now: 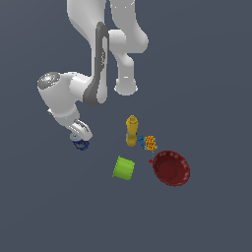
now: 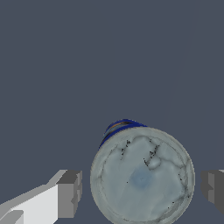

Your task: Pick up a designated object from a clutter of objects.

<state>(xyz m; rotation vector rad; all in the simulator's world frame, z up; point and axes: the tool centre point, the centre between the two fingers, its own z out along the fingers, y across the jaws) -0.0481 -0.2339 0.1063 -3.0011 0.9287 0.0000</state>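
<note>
The dark-blue can (image 2: 142, 175) with a grey-silver lid stands upright on the floor, seen from above in the wrist view. My gripper (image 2: 142, 190) is open and straddles it, one finger (image 2: 69, 194) on each side with a small gap to the can. In the exterior view the gripper (image 1: 80, 139) is low at the left and hides part of the can (image 1: 81, 145). The rest of the clutter lies apart, toward the exterior view's right.
A yellow bottle (image 1: 131, 131) stands upright, with a small orange-and-blue box (image 1: 147, 142) beside it. A lime-green cup (image 1: 123, 168) lies on its side. A dark red bowl (image 1: 171, 168) sits furthest to the exterior view's right. The arm's base (image 1: 126, 83) is behind.
</note>
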